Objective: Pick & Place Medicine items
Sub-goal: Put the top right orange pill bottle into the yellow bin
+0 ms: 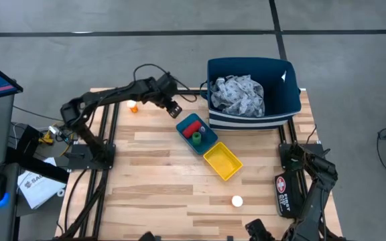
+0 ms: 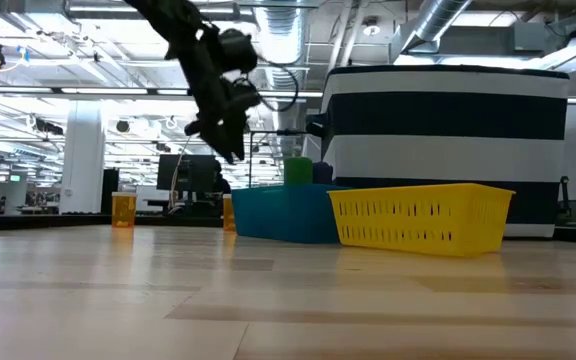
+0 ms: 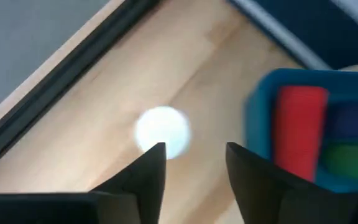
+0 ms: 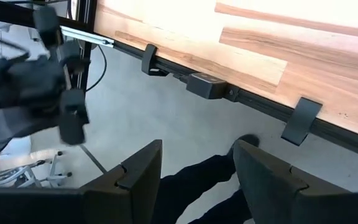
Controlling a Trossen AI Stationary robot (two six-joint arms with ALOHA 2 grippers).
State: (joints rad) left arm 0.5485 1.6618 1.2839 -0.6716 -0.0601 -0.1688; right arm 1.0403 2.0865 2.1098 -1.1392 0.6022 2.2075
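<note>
My left gripper (image 1: 173, 108) hangs open above the table, just left of the blue tray (image 1: 185, 138). Between its fingers in the left wrist view (image 3: 194, 165) shows the white cap of a pill bottle (image 3: 162, 130) standing on the table below, untouched; the low view shows that bottle (image 2: 228, 212) beside the tray. The tray holds a red, a green and a blue bandage roll. Another orange pill bottle (image 1: 133, 106) stands farther left. A third, white-capped bottle (image 1: 236, 200) stands near the table's near edge. My right gripper (image 4: 194, 165) waits open beyond the near edge.
A yellow tray (image 1: 222, 161) lies just right of the blue tray, toward the near edge. A large blue bin (image 1: 283, 107) holding the patterned cloth (image 1: 240, 94) stands at the far right. Bare wood lies to the left and near side.
</note>
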